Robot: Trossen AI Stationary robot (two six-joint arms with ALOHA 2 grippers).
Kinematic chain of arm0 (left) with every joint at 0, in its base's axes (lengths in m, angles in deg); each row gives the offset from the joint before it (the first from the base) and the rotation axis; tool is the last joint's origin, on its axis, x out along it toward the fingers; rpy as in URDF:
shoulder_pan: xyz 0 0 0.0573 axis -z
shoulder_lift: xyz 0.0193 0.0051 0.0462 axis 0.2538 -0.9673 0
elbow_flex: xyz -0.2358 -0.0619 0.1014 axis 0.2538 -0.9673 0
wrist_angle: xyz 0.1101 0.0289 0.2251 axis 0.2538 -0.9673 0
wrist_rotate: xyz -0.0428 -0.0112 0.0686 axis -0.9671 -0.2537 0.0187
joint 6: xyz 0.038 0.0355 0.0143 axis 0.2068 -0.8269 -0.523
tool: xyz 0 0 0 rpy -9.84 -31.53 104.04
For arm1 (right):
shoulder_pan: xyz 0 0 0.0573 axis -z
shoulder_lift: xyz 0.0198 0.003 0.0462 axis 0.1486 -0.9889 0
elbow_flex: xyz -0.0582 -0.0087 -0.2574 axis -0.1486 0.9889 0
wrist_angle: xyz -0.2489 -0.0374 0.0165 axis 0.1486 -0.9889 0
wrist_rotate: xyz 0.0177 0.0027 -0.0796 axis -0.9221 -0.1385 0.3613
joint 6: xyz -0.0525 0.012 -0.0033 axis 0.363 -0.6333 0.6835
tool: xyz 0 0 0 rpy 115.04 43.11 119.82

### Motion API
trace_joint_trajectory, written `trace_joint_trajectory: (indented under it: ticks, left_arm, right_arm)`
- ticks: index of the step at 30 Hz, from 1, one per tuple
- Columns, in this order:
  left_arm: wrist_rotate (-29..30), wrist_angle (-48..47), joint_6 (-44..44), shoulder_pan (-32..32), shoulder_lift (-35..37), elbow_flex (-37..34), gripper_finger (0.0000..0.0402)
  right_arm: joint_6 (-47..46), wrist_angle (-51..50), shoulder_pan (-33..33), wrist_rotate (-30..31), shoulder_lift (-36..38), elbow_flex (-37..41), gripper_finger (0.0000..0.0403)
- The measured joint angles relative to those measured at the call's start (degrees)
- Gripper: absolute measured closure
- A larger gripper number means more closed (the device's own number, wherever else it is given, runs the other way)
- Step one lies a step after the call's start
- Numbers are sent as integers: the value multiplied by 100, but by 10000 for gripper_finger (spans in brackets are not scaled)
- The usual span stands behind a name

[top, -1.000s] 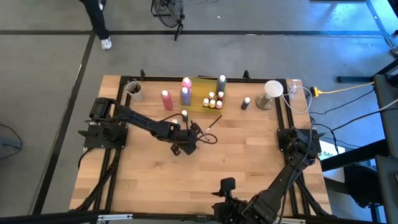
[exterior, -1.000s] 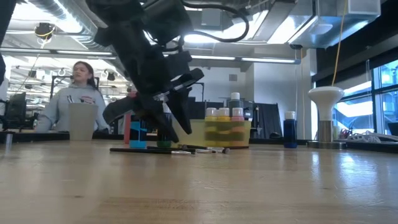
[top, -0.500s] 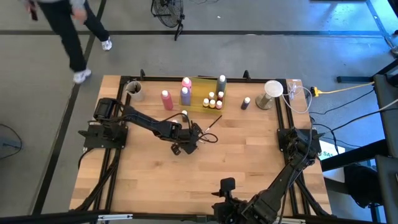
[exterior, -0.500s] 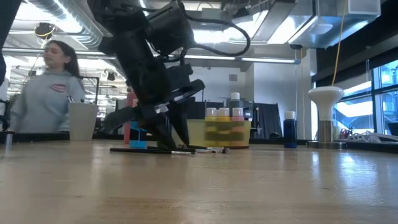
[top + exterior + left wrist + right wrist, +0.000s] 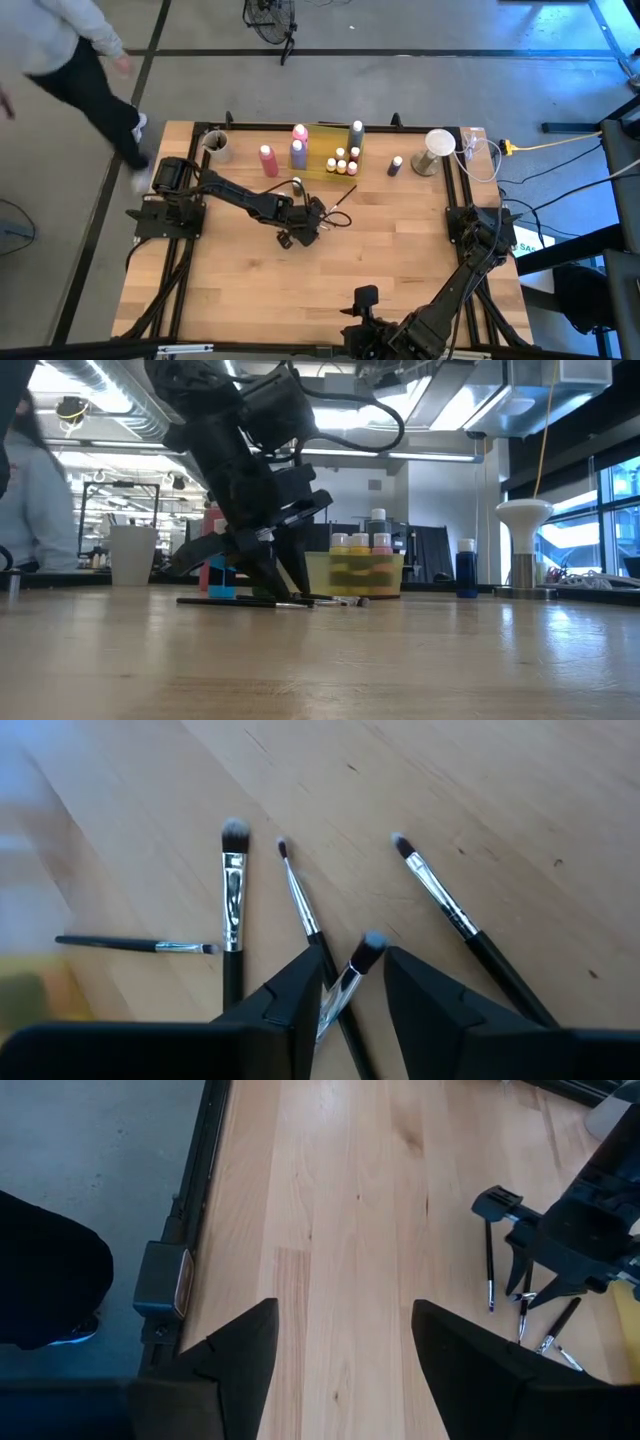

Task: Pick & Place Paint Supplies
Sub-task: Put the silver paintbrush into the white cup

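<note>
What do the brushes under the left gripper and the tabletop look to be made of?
Brushes: thin glossy black handles, probably lacquered wood or plastic; bright mirror-like ferrules suggest metal; soft pale or dark bristle tips, fibre type unclear. One lies between the fingers of the left gripper. Tabletop: light wood planks with visible grain and seams, matte to satin finish, likely butcher block.
</note>
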Motion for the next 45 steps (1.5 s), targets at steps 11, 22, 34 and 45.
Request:
trace_joint_trajectory:
  ticks: [11, 22, 34, 45]
  left_arm:
    - [-91, -113, 132, -34, -7, -2, 326]
    - [-102, -139, 130, -32, -11, -8, 374]
    - [10, -127, -177, 36, 1, -14, 385]
    - [393, 66, -236, 433, 492, -39, 387]
  right_arm:
    - [0, 11, 2, -44, 0, 0, 169]
    - [0, 9, 2, -43, 0, 0, 169]
    - [0, 8, 2, -43, 0, 0, 169]
    - [-4, 5, 2, -43, 0, 0, 169]
